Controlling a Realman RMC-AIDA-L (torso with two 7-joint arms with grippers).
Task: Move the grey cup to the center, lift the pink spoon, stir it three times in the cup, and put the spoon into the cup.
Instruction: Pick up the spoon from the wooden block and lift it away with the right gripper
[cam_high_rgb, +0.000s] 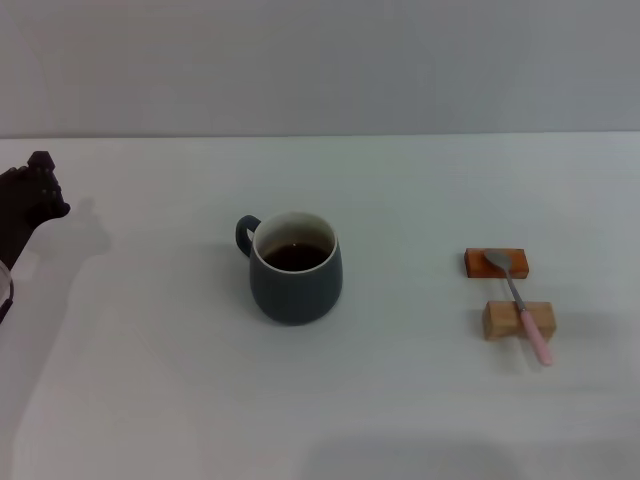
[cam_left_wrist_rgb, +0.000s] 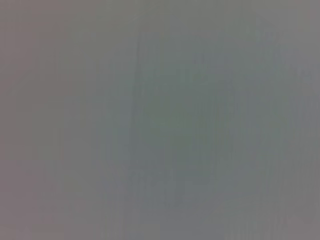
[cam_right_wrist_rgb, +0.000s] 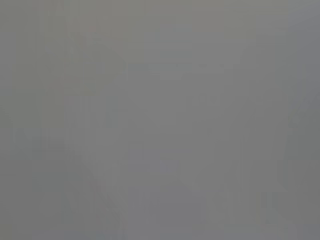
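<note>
The grey cup (cam_high_rgb: 295, 268) stands upright near the middle of the white table, handle toward the back left, dark liquid inside. Off to its right lies the pink spoon (cam_high_rgb: 523, 303), silver bowl on an orange-brown block (cam_high_rgb: 496, 263), neck across a light wooden block (cam_high_rgb: 518, 320), pink handle pointing toward the front. My left gripper (cam_high_rgb: 35, 195) shows as a dark shape at the far left edge, well away from the cup. My right gripper is out of view. Both wrist views show only a plain grey surface.
The white table (cam_high_rgb: 150, 380) runs to a pale wall at the back. The two small blocks under the spoon are the only other objects on it.
</note>
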